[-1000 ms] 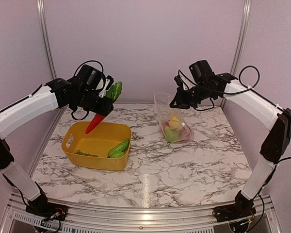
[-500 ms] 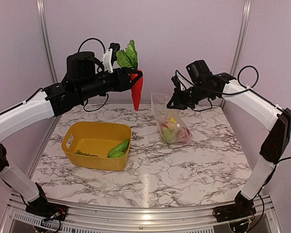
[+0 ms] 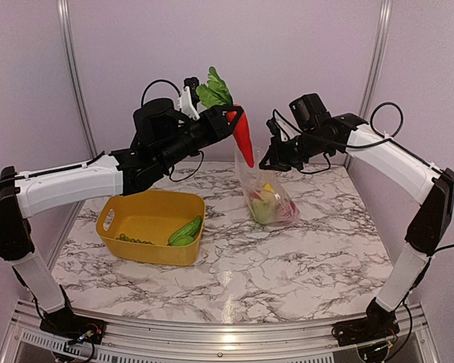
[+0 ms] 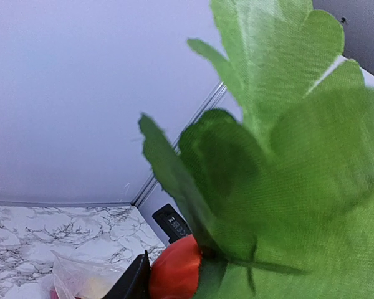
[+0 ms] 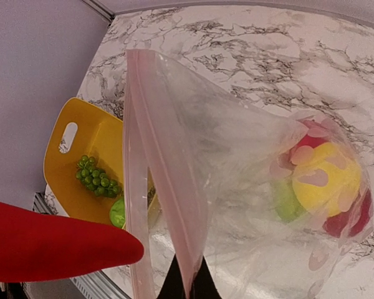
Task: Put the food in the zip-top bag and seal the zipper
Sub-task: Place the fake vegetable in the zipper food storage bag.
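Left end effector: clamped on the carrot at its top end, just below the leaves. The carrot hangs tip-down in the air over the desk, right beside the raised mouth of the zip-top bag. My left wrist cam is mostly leaf, with a bit of red carrot body and one of my dark fingers against it.

Right end effector: pinched tight on the bag's top edge, holding the mouth up while the bag's bottom sits on the desk. On the right wrist cam my jaws grip right at the pinkish zipper, which runs straight up from them. The mouth gapes open. The carrot tip sits against the bag's left edge, but I can't tell whether it's inside.

In the bag, at the bottom: lemon, green pear, red pieces.

The yellow basket is on the left of the desk, well apart from the bag. It holds green pieces and a cluster of small green grapes.
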{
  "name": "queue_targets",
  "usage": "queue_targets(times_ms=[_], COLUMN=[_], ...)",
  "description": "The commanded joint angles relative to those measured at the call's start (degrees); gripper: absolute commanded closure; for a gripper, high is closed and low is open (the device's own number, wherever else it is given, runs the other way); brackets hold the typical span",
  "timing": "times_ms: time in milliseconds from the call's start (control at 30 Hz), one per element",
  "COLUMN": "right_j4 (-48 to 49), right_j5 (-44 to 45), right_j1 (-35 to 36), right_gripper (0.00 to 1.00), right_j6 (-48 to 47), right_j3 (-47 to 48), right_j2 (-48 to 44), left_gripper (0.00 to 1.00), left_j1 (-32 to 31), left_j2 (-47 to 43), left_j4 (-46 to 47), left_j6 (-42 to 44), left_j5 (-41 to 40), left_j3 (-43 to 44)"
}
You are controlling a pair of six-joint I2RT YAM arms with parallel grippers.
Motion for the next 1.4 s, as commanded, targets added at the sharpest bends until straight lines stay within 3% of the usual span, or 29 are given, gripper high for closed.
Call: queue_targets(times_ms=[0,300,433,700,833,1000,1100,1367], right_j4=[1.04,1.19,1.68,2.52,2.6,0.7,-0.07,1.11], right_j5=[1.21,2.92,4.11,4.49,3.72,3.38,3.72,4.43], right_j1=[0.58,0.42,0.38,0.4,0.39,0.35,0.31,0.21], right_gripper=[1.0,1.0,1.0,1.0,1.0,1.0,1.0,1.0], right_j6=[0.76,0.54,0.68,0.67,0.72,-0.46,-1.26,-1.92], right_j3=[3.48,6.23,6.75,8.03,8.98,11.22,11.51,6.5], right_j2=[-1.1,0.17,0.19,1.12,1.9,3.0,2.75,-0.25], left_gripper=[0.69,0.7,0.71,0.71,0.62,0.33,0.03,0.01], left_j1=[-1.45,-4.41,-5.47,-7.23,-8.08,-8.59,-8.2,-7.38], left_j2=[2.06,6.93,9.28,11.41,12.29,14.97,15.72,6.84], left_j4=[5.09,0.49,-7.93,-11.93,-13.19,-21.76,-29.24,-30.22], left_j6=[-7.45,-14.55,-19.79,-29.57,-32.35,-30.06,-25.89,-11.27], left_j5=[-9.84,-15.38,-17.2,-14.52,-13.31,-12.58,-12.9,-16.49], left_j3=[-1.15,1.43,4.32,2.48,1.68,8.99,16.87,19.55])
